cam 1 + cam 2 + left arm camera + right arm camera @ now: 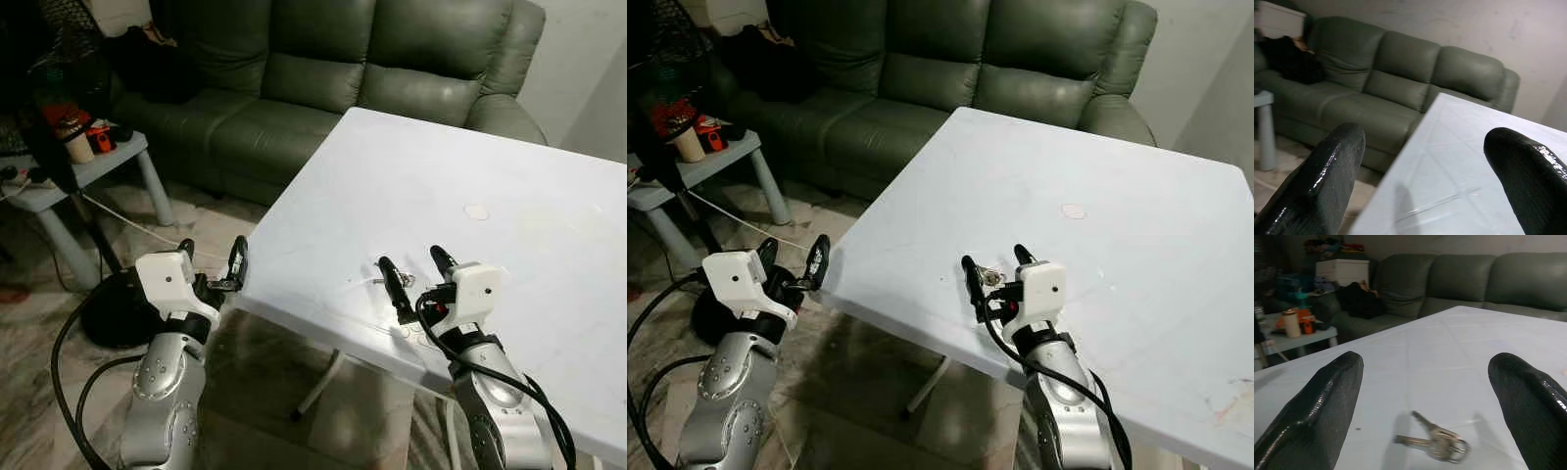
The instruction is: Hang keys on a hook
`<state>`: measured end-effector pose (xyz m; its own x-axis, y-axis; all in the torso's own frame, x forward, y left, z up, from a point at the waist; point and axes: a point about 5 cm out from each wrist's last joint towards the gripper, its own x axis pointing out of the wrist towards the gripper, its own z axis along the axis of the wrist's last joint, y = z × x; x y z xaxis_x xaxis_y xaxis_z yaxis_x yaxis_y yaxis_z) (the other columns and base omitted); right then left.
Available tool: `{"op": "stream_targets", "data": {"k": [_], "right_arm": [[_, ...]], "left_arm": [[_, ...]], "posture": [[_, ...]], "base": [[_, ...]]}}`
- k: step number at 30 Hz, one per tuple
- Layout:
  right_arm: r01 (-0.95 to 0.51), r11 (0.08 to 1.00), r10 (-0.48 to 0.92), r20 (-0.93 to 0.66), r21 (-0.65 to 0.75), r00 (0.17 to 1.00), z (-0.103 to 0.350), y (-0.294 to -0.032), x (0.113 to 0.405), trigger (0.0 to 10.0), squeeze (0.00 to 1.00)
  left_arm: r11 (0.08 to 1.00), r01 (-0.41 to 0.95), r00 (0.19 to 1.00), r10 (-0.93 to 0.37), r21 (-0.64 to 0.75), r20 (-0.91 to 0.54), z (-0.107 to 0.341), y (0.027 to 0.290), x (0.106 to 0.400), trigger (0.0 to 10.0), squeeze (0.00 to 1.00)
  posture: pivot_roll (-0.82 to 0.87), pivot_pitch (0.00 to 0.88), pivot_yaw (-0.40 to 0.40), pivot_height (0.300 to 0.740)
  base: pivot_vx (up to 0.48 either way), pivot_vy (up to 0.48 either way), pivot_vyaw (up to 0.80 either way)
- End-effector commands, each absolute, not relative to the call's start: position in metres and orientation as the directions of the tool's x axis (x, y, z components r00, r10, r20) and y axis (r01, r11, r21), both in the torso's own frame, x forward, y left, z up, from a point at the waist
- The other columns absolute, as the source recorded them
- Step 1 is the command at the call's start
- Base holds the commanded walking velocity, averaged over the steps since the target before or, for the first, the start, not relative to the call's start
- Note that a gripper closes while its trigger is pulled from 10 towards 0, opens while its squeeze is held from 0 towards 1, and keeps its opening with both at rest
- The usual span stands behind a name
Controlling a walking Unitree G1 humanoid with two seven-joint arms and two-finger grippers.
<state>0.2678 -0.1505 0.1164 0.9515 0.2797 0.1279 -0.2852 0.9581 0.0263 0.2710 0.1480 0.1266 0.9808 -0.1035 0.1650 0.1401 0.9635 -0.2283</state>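
Right gripper (418, 266) hangs low over the white desk (470, 157), fingers apart, with the keys (1436, 442) lying flat just ahead between them, blades pointing leftward. Left gripper (213, 255), also spread, waits off the desk's corner, farther away.

Bare white table (509, 176) all around the keys (1436, 439).

Shiny silver metal keys (1436, 441) lie on the smooth white plastic bench (509, 176); glossy black fingers (1322, 401); dull green leather sofa (323, 78).
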Motion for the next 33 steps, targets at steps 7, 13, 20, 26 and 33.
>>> {"op": "stream_targets", "data": {"k": [7,13,20,26,33], "right_arm": [[-0.288,0.957,0.284,0.12,0.023,0.951,0.117,-0.152,0.268,10.0,0.0],[-0.316,0.949,0.315,0.093,-0.01,0.944,0.116,-0.148,0.27,10.0,0.0],[-0.336,0.939,0.341,0.075,-0.066,0.937,0.122,-0.148,0.283,10.0,0.0],[-0.342,0.935,0.348,0.066,-0.096,0.935,0.131,-0.147,0.299,10.0,0.0],[-0.348,0.932,0.353,0.034,-0.1,0.935,0.136,-0.145,0.314,10.0,0.0]], "left_arm": [[0.965,0.148,0.979,-0.112,-0.218,0.169,0.127,0.145,0.271,10.0,0.0],[0.963,0.171,0.978,-0.139,-0.21,0.158,0.124,0.143,0.268,10.0,0.0],[0.951,0.269,0.958,-0.248,-0.152,0.143,0.121,0.131,0.26,10.0,0.0],[0.939,0.32,0.943,-0.302,-0.127,0.144,0.123,0.123,0.255,10.0,0.0],[0.93,0.353,0.93,-0.337,-0.1,0.145,0.126,0.119,0.252,10.0,0.0]], "posture": [[0.02,0.0,-0.042,0.736],[0.02,0.0,-0.045,0.736],[0.03,0.0,-0.048,0.736],[0.04,0.0,-0.051,0.736],[0.06,0.016,-0.063,0.736]], "base": [[0.0,0.0,0.0],[0.0,0.0,0.0],[0.0,0.0,0.0],[0.0,0.0,0.0],[0.0,0.0,0.0]]}}
